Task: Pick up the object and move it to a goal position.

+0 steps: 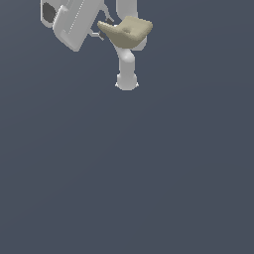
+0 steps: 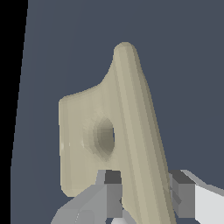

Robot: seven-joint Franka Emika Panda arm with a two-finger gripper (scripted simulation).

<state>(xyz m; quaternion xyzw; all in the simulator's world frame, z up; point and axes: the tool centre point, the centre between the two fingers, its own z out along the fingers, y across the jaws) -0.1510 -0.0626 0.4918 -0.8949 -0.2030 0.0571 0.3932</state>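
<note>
The object [image 2: 109, 135] is pinched at one edge between your fingers [image 2: 113, 183], one pad on each flat face, and most of the block sticks out past them. It's up off the desk [image 1: 149, 188], so carry it smooth and keep squeezing.

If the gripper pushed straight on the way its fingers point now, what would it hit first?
Only the beige block clamped in the gripper lies ahead of the fingers. Beyond it the wrist view shows just plain dark grey surface, nothing standing on it; how far off is unclear.
</note>
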